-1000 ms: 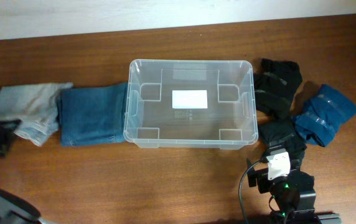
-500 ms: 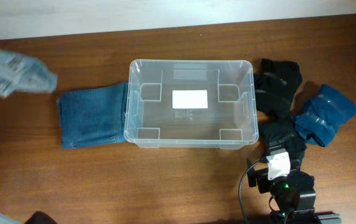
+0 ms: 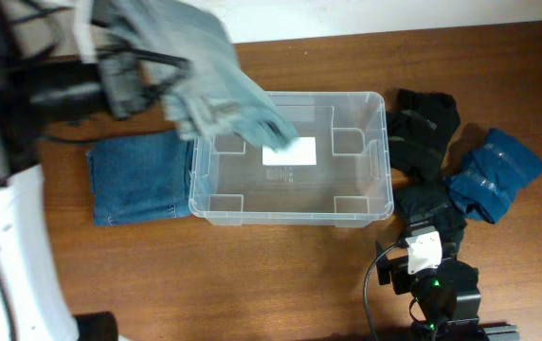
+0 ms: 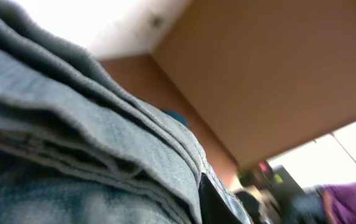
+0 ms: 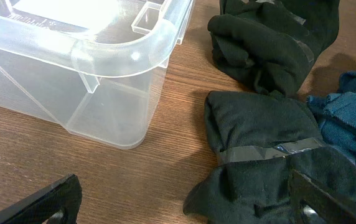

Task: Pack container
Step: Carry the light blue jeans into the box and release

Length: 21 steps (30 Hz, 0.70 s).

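container (image 3: 385,156) sitting open side up on the wooden surface (image 3: 252,275), long axis running left-right in the overhead view, white label (image 3: 295,153) on its base, one rounded corner showing in the right wrist view (image 5: 112,53).

left arm reaching in from beyond the container's left end, raised above the surface. left pincer (image 3: 150,76) pinching a pale denim garment (image 3: 219,90), which is hanging over the container's rear-left corner. the cloth is filling the left wrist view, one dark finger (image 4: 212,202) at its edge.

right arm sitting low off the container's front-right corner. right pincer (image 5: 184,205) spread wide, gripping nothing, over a black garment (image 5: 259,130).

folded dark jeans (image 3: 138,175) lying against the container's left end. more black clothing (image 3: 423,128) and a blue garment (image 3: 494,170) lying off its right end.
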### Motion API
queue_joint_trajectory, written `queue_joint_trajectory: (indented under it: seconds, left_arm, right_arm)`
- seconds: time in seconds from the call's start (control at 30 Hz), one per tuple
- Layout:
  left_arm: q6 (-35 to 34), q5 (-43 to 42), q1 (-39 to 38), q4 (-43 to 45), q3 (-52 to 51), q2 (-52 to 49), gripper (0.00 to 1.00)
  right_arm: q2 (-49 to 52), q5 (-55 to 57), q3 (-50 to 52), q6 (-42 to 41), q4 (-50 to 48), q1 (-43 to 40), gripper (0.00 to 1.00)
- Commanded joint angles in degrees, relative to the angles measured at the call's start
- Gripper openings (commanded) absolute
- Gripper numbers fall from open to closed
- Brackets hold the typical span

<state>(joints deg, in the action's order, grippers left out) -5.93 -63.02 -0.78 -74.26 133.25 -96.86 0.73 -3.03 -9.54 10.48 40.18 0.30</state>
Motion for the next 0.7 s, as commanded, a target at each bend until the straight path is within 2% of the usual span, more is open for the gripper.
queue_joint_trajectory:
  seconds: [0.0, 0.33, 0.67]
  left_arm:
    - [3.5, -1.2, -6.3, -0.4, 1.0, -3.0, 0.00]
    - [13.1, 0.4, -20.9, -1.7, 1.0, -12.6, 0.01]
    - [22.8, 2.0, -27.1, -2.5, 1.0, -19.5, 0.01]
  right_arm:
    - [-0.3, -0.2, 0.3, -0.5, -0.1, -0.3, 0.98]
    - [-0.3, -0.2, 0.3, -0.5, -0.1, -0.3, 0.98]
    - [-0.3, -0.2, 0.3, -0.5, -0.1, -0.3, 0.98]
